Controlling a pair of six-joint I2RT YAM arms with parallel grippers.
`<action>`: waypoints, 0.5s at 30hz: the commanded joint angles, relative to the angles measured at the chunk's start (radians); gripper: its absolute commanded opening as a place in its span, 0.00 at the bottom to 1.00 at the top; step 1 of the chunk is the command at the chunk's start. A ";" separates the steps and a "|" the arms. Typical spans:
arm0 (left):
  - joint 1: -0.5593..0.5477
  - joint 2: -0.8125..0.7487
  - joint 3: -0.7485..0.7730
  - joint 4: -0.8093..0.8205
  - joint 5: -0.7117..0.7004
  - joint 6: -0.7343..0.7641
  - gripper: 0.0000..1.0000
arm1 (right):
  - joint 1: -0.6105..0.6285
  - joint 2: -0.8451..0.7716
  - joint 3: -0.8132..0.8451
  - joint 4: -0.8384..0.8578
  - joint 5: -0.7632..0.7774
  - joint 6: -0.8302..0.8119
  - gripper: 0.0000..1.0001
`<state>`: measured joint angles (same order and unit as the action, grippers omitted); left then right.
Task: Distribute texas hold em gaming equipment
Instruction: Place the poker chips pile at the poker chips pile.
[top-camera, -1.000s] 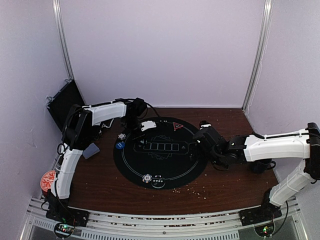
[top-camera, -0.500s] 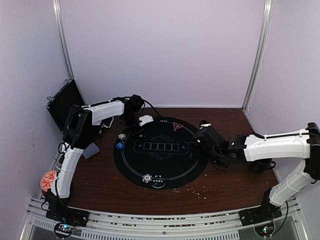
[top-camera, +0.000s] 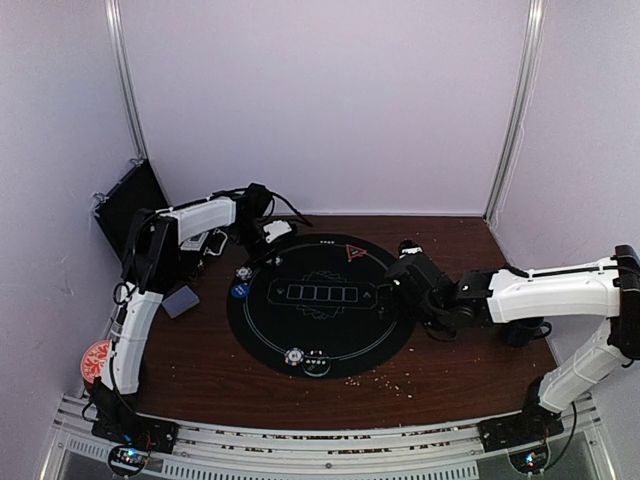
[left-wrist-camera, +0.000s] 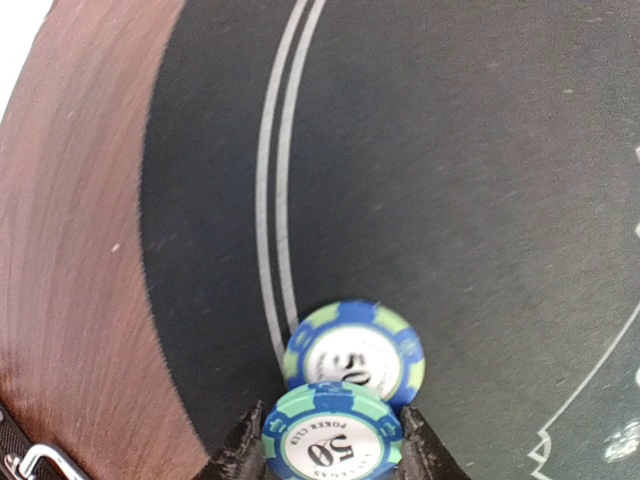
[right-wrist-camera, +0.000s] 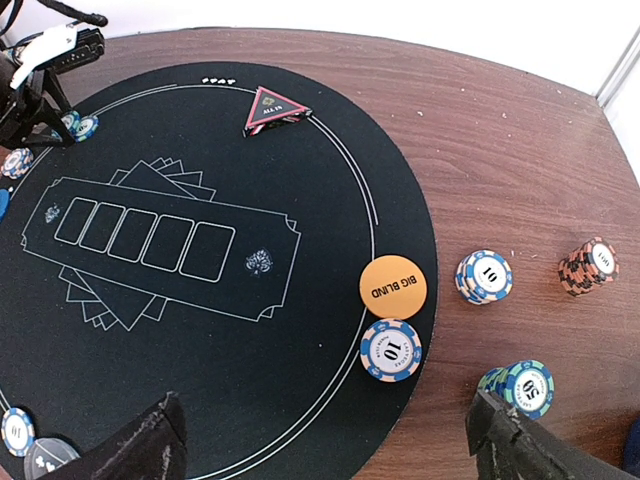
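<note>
left claw (left-wrist-camera: 332, 462) pinches teal chip (left-wrist-camera: 333, 436) | blue chip (left-wrist-camera: 353, 350) just beyond, on mat (left-wrist-camera: 450, 180)

Pale lilac walls (top-camera: 320, 100), metal corner posts (top-camera: 515, 110), dark brown wooden table (top-camera: 200, 370) with scattered pale crumbs (top-camera: 400, 378), aluminium rail (top-camera: 320, 450) along near edge, even diffuse light.

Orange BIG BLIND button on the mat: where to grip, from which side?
Probably straight from above, pinching the rim of the orange button across its width: it lies flat, a thin disc. Avoid the side facing the 10 chip stack close beside it.
</note>
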<state>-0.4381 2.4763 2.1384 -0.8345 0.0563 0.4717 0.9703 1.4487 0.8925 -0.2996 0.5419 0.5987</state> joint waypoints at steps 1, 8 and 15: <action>0.024 0.036 0.009 0.014 -0.045 -0.020 0.09 | 0.007 0.014 0.023 -0.014 0.032 0.005 0.99; 0.027 -0.022 -0.026 0.015 0.060 0.013 0.08 | 0.007 0.016 0.023 -0.014 0.035 0.004 0.99; 0.027 -0.076 -0.053 0.098 0.132 0.007 0.09 | 0.009 0.019 0.026 -0.018 0.036 0.005 0.99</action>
<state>-0.4156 2.4668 2.1178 -0.8120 0.1188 0.4728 0.9710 1.4601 0.8932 -0.3000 0.5449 0.5987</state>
